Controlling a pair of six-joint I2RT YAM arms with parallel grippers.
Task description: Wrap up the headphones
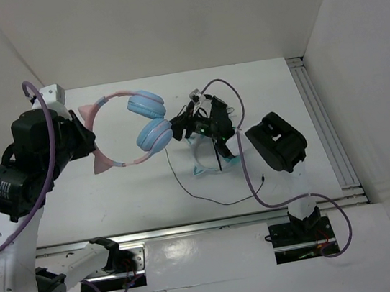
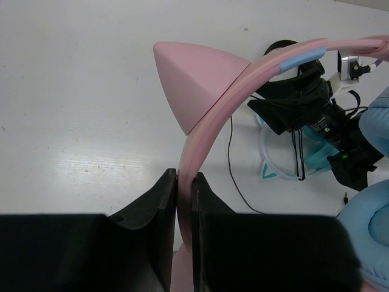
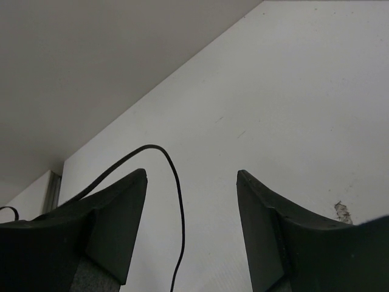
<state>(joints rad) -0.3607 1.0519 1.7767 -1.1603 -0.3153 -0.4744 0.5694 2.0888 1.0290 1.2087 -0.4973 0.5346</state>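
The headphones (image 1: pixel 144 120) have a pink headband, two light-blue ear cups and pink cat ears. My left gripper (image 1: pixel 89 140) is shut on the headband and holds them off the table. In the left wrist view the band (image 2: pixel 209 115) runs up from between the closed fingers (image 2: pixel 155 201), with one cat ear (image 2: pixel 194 79) just above. My right gripper (image 1: pixel 178 129) is open, right beside the lower ear cup (image 1: pixel 153 134). In the right wrist view the thin dark cable (image 3: pixel 180 207) hangs in the gap between its spread fingers (image 3: pixel 121 213), touching neither. The cable (image 1: pixel 210 198) trails on the table.
A white-banded pair with teal cups (image 1: pixel 207 157) lies on the table under my right arm, also in the left wrist view (image 2: pixel 273 164). White walls enclose the table on three sides. A metal rail (image 1: pixel 327 127) runs along the right edge.
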